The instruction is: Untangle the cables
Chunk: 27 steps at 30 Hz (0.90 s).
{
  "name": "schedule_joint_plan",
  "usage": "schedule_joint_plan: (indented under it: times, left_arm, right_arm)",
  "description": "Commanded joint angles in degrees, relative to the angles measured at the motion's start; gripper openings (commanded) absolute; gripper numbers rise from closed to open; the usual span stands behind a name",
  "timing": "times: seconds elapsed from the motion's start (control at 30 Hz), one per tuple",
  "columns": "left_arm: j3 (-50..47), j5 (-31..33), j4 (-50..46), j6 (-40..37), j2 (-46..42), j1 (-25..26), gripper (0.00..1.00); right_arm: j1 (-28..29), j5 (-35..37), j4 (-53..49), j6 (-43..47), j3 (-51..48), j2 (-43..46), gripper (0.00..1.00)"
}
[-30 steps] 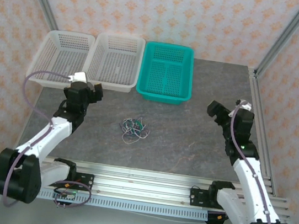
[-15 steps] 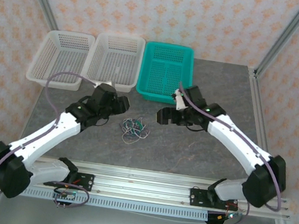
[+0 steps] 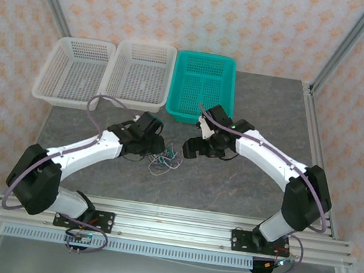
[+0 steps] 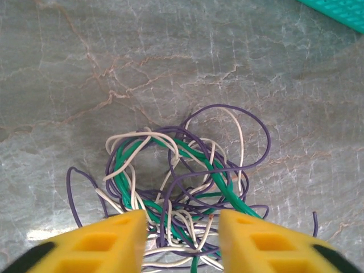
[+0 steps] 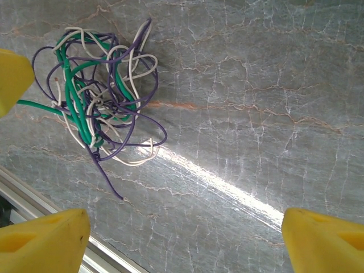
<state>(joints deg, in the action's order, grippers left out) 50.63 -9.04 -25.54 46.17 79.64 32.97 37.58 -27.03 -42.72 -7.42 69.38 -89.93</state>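
The cables (image 3: pixel 164 158), green, purple and white, lie in one messy ball on the grey table (image 3: pixel 249 187) near the green basket (image 3: pixel 202 88), with the left gripper (image 4: pixel 182 242) spread apart around the ball's edge and the right gripper (image 5: pixel 185 242) spread wide just beside it.

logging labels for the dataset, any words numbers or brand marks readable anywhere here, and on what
No text can be read in any view.
The cables, the left hand, the right hand, the table, the white baskets and the teal basket show no print.
The small board on the front rail is too small to read.
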Motion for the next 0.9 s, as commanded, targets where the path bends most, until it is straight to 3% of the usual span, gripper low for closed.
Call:
schedule_joint_plan:
  times: [0.0, 0.2, 0.27, 0.57, 0.63, 0.87]
  left_arm:
    - [0.4, -1.7, 0.4, -0.3, 1.3, 0.0, 0.28]
    - [1.0, -3.9, -1.4, -1.1, 3.3, 0.0, 0.11]
    - [0.4, -3.6, -1.2, -1.1, 2.8, 0.0, 0.00]
    - [-0.5, -4.4, 0.3, -1.2, 1.8, 0.0, 0.00]
    - [-0.6, -4.1, 0.5, -1.1, 1.4, 0.0, 0.00]
    - [-1.1, -3.9, 0.6, -1.1, 1.1, 0.0, 0.00]
  right_arm:
    - [0.3, 1.2, -1.2, 0.4, 2.1, -0.7, 0.88]
    - [0.3, 0.5, 0.2, 0.2, 4.1, -3.0, 0.87]
    - [0.5, -0.1, 1.0, 0.0, 5.1, -4.1, 0.85]
    - [4.1, -5.3, 1.4, 1.8, 13.7, -13.5, 0.69]
    - [5.6, -5.4, 0.7, 2.4, 15.4, -16.0, 0.62]
    - [7.7, -8.7, 0.7, 3.0, 17.8, -22.0, 0.22]
